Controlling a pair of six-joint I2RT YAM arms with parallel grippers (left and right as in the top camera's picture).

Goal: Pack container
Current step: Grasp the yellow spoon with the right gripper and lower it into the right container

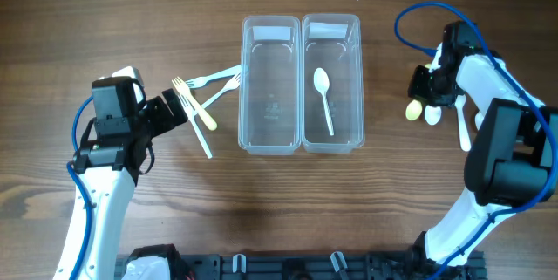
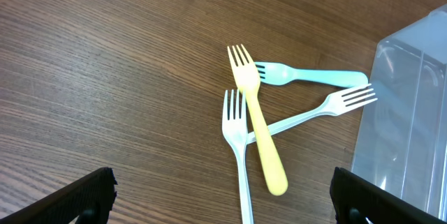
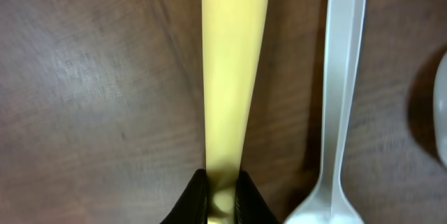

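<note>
Two clear containers stand side by side mid-table: the left one holds nothing, the right one holds a white spoon. My right gripper is shut on the handle of a yellow spoon, which lies on the table. Beside it lies a white spoon. My left gripper stands open over several crossed forks: a yellow fork, a light blue fork and a white fork.
Another pale fork lies under the yellow one, its tines close to the left container's wall. A further white utensil handle lies right of the spoons, by the right arm.
</note>
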